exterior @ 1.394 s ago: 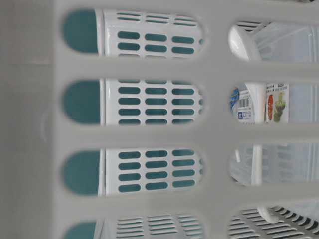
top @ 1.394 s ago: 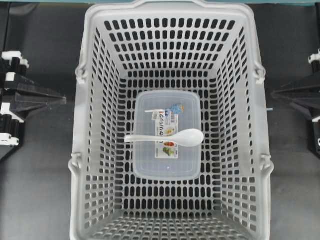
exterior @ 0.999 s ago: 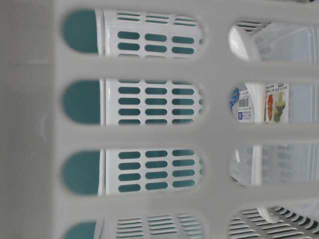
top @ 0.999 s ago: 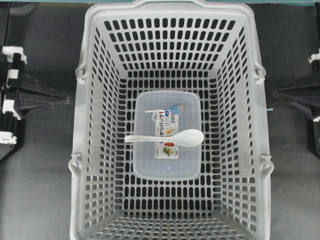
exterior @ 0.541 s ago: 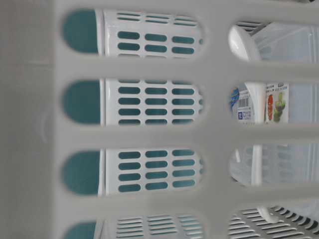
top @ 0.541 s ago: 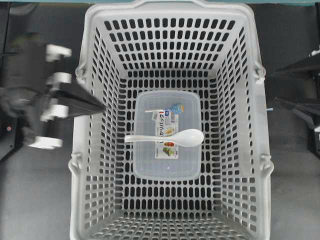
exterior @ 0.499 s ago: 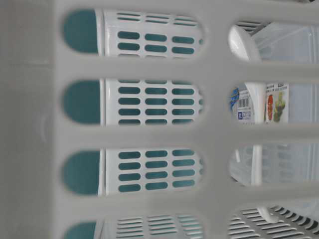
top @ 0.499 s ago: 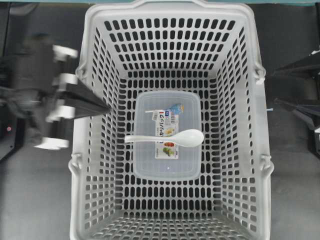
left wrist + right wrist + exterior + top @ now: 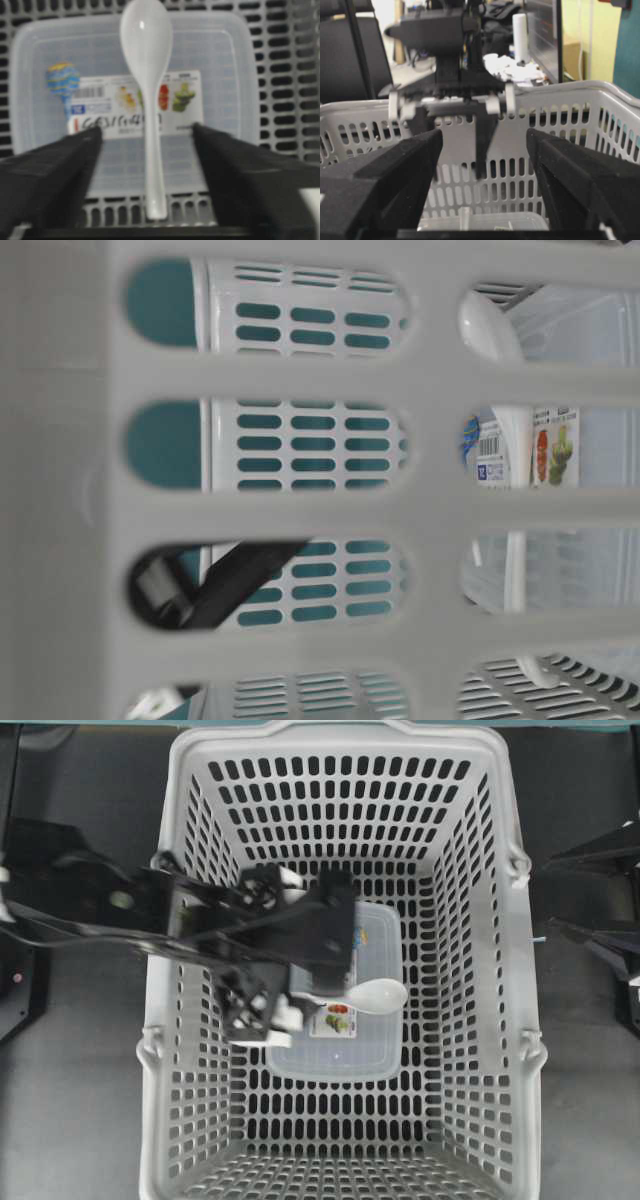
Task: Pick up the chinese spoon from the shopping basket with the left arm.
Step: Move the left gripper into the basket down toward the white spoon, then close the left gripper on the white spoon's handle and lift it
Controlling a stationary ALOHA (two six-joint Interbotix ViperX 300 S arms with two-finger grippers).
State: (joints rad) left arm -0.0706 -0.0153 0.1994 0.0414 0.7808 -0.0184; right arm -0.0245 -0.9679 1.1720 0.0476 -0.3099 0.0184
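Note:
The white chinese spoon (image 9: 146, 75) lies across the lid of a clear container inside the light grey shopping basket (image 9: 163, 1020). Its bowl (image 9: 377, 995) points right in the overhead view, and the left arm (image 9: 250, 935) reaches over the basket's left wall and covers the handle. In the left wrist view my left gripper (image 9: 146, 131) is open, with the spoon's handle between its fingers and clear of both. My right gripper (image 9: 547, 896) stays outside the basket's right wall, open and empty (image 9: 484, 135). Through the wall slots the spoon (image 9: 490, 330) shows at table level.
The clear lidded container (image 9: 340, 1055) with a printed label (image 9: 125, 110) lies on the basket floor under the spoon. Slotted basket walls (image 9: 470, 970) rise on all sides. The dark table (image 9: 80, 1120) surrounds the basket.
The left arm has swung from outside the basket's left wall to over the spoon's handle, and its jaws have opened. The right gripper opened earlier and stays put.

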